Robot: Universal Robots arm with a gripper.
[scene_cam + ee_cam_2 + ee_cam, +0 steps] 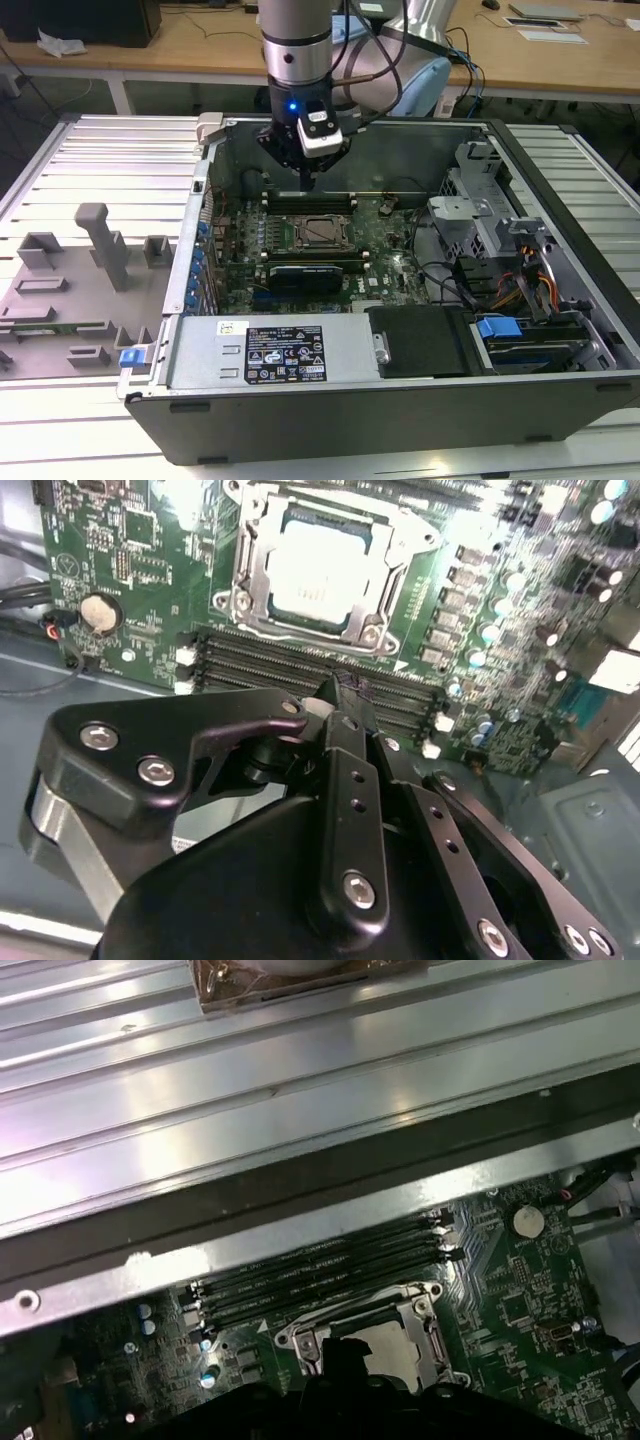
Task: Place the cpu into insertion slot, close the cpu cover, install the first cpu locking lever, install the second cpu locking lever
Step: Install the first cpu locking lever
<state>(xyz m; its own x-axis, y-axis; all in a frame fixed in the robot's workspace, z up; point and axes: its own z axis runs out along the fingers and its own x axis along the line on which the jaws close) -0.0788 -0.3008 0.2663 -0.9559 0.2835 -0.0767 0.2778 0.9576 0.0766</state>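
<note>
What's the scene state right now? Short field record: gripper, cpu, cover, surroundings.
gripper: hangs over the memory slots, just beside the insertion slot
held: nothing seen in the gripper
cpu: silver top showing, seated in the slot
cpu cover: frame lies flat around the chip, looks closed
locking levers: cannot tell if latched
motherboard: green, inside the open computer case
coin battery: on the board in the second wrist view
</note>
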